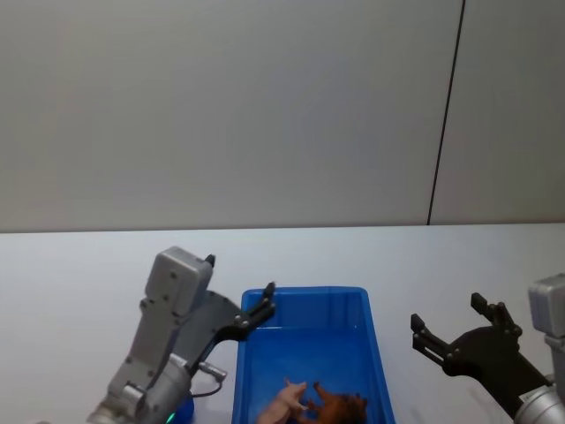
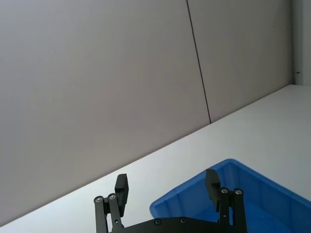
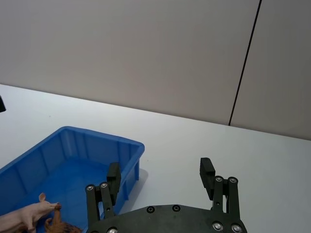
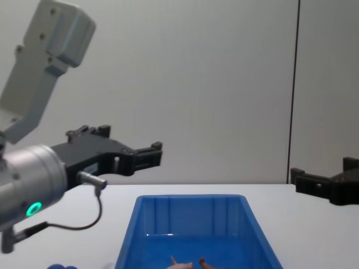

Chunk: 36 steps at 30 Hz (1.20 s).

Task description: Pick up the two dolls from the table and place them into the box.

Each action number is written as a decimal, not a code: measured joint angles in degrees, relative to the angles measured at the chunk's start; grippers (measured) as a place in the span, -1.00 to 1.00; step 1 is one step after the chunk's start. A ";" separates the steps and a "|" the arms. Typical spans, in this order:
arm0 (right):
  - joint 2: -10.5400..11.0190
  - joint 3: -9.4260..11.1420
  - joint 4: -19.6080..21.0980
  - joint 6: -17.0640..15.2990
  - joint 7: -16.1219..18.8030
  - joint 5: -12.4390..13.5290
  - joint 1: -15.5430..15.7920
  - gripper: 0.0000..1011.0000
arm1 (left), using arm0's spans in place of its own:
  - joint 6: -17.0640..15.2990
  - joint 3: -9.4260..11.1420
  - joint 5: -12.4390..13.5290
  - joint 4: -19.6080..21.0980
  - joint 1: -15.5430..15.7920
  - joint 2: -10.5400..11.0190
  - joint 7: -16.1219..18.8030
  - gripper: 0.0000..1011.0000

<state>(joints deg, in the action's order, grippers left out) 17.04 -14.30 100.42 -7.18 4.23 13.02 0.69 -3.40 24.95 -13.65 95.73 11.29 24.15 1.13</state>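
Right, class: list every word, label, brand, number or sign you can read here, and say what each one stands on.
None: there is no readable text.
The box, the pig, the lion, the table, the left tool and the right tool bear no lettering.
The green light on the left arm is only a glow, not a character.

The box [image 1: 309, 311] is glossy, smooth blue plastic. The table [image 1: 88, 274] is matt white. The pig [image 1: 282, 402] looks smooth, the lion [image 1: 340, 408] rougher. The left gripper [image 2: 166, 178] and the right gripper [image 3: 160, 166] are matt black.
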 joint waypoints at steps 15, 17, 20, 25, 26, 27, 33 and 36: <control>0.32 0.19 0.40 0.08 -0.69 0.14 0.45 0.98 | -5.87 -2.41 -6.63 4.81 -5.66 5.37 4.84 0.98; 0.35 0.21 0.42 0.08 -0.76 0.15 0.48 0.98 | -6.47 -2.75 -7.70 5.17 -6.59 6.07 5.34 0.98; 0.37 0.23 0.46 0.08 -0.81 0.17 0.52 0.98 | -7.19 -3.09 -9.07 5.38 -7.47 6.74 5.87 0.98; 0.38 0.25 0.48 0.08 -0.87 0.18 0.55 0.98 | -7.99 -3.49 -10.96 5.26 -8.86 7.57 6.11 0.98; 0.40 0.26 0.49 0.08 -0.89 0.18 0.55 0.98 | -8.03 -3.53 -11.10 5.16 -8.98 7.64 6.10 0.98; 0.40 0.27 0.49 0.08 -0.90 0.18 0.56 0.98 | -8.11 -3.57 -11.36 5.05 -9.11 7.71 6.08 0.98; 0.43 0.28 0.53 0.07 -0.93 0.18 0.58 0.98 | -8.45 -3.76 -13.01 3.73 -9.99 8.01 4.89 0.98; 0.44 0.28 0.55 0.07 -0.95 0.18 0.60 0.98 | -8.53 -3.78 -13.57 2.86 -10.29 8.02 4.22 0.98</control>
<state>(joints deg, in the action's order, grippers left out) 17.48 -14.02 100.96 -7.11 3.28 13.20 1.29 -11.94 21.17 -27.21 98.59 1.00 32.17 5.34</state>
